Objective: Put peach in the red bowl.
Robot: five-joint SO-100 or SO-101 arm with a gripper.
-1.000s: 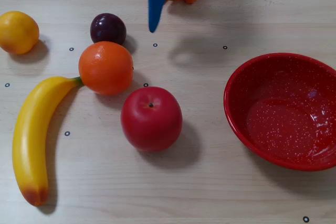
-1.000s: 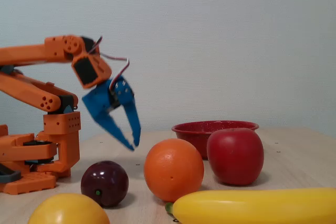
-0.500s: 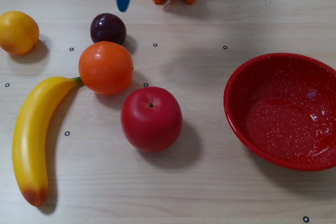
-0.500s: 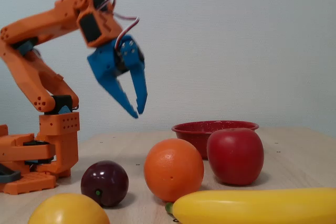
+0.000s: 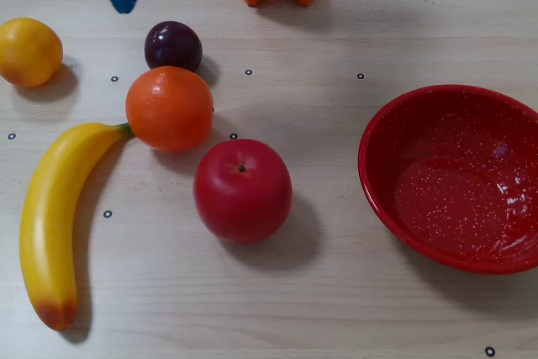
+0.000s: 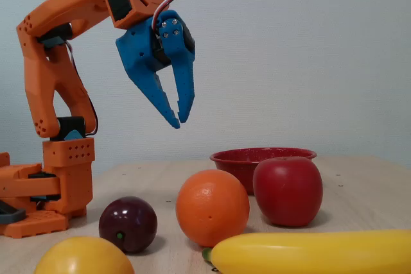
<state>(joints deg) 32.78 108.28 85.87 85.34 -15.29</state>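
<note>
Writing: we read no brand, label or lettering on any object in either fixed view.
Peach: we see the small smooth yellow-orange round peach [image 5: 29, 51] at the far left edge of the top-down fixed view, on the pale wooden table [image 5: 336, 292]; in the side fixed view it sits cut off at the bottom left [image 6: 83, 258].
Peach axis: it looks round, so we cannot tell a long axis or a facing.
Bowl: the wide glossy red speckled bowl [image 5: 454, 176] fills the right side of the top-down view, well apart from the peach, nothing inside it.
Gripper: the blue two-finger gripper [image 6: 178, 120] hangs in the air in the upper left of the side view, tips pointing down, fingers nearly together with a narrow gap at the tips, clamped on nothing.
Neighbours: dark purple plum [image 5: 172, 45], deep-orange round fruit [image 5: 169, 108], red apple [image 5: 242, 190], long yellow banana [image 5: 52, 216].
</note>
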